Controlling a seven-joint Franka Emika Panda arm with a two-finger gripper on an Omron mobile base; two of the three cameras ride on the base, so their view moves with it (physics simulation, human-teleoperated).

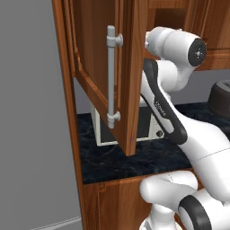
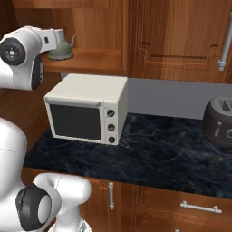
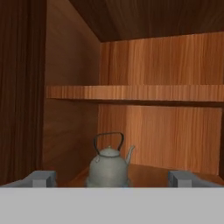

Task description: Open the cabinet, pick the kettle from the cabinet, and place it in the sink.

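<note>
Reddish-brown wood surrounds us in the hand view: we're looking into the open cabinet, a shelf board running across the middle of the frame, and there's the kettle, grey-green and squat, standing upright on the cabinet floor at lower centre, thin dark handle arched over its lid knob, spout pointing to the right of the frame. The gripper stands wide; we see its two grey fingertips at the bottom of the frame, one either side of the kettle and clear of it, nothing held.

In the left base view the cabinet door is swung out toward us across the upper centre, its long grey bar handle running vertically, and the white arm reaches up behind the door's right edge.

In the right base view the kettle sits on the cabinet's bottom board at upper left, just right of the arm's white wrist. Below it a white microwave stands on the dark marbled counter, and a dark toaster sits at the right edge.
</note>
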